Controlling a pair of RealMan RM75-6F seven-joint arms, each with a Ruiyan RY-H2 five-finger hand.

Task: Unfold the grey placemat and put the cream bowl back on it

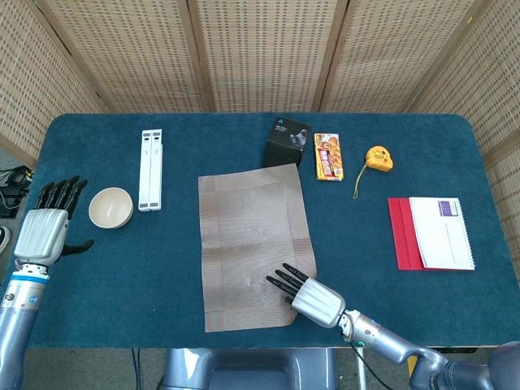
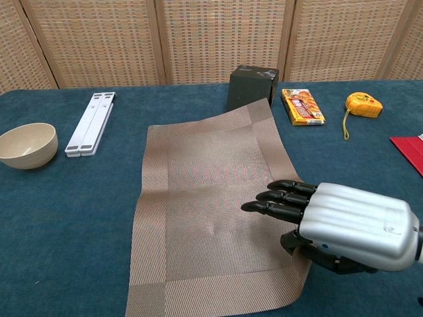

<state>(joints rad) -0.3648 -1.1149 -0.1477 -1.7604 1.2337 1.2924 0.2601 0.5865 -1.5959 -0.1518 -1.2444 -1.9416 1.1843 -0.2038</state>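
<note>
Placemat (image 1: 250, 244) lies unfolded mid-counter; right hand (image 1: 307, 293) grips its near-right corner. Left hand (image 1: 45, 227) released. Risk: dragging placemat askew, rumpling it under cream bowl (image 1: 110, 207).

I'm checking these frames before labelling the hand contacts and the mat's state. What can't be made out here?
- Right hand: in both views its own back covers the palm, so whether it grips the placemat edge or just rests on it is unclear.
- Placemat near edge: cut off by the chest view's bottom border.
- Left hand: outside the chest view; the head view shows only its back.
- Black box and snack pack: print too small to read.
</note>
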